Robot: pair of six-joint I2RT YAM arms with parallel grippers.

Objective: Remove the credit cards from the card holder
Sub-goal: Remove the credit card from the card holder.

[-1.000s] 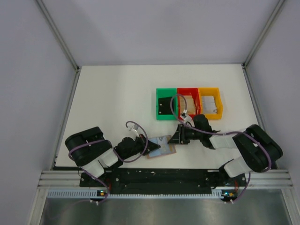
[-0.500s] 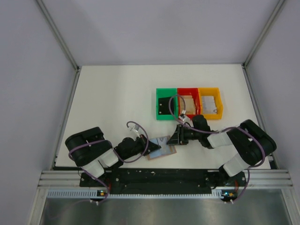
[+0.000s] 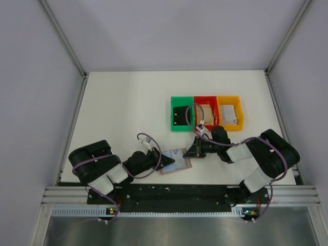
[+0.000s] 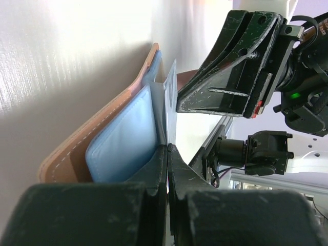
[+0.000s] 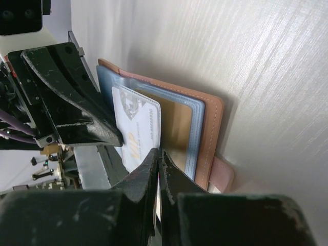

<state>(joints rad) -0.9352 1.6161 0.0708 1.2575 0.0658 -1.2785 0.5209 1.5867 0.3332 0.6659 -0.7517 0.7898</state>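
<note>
The card holder [image 3: 177,162] lies open on the white table between my two arms, brown leather outside [image 5: 211,134], blue-grey inside [image 4: 123,138]. My left gripper [image 3: 165,160] is shut on a blue-grey flap near its middle. A pale credit card [image 5: 137,123] printed "VIP" sticks out of a pocket. My right gripper [image 5: 158,152] is shut with its tips on that card's edge, at the holder's right side [image 3: 190,152]. The two grippers face each other, very close over the holder.
Green [image 3: 182,114], red [image 3: 206,113] and yellow [image 3: 230,113] bins stand in a row just beyond the right gripper; flat cards lie in them. The table's near edge and metal rail [image 3: 174,193] run just in front of the holder.
My right gripper has closed; its jaws stood apart in the earlier frames. The right arm's elbow has shifted slightly. The left gripper and the card holder have stayed in place.
</note>
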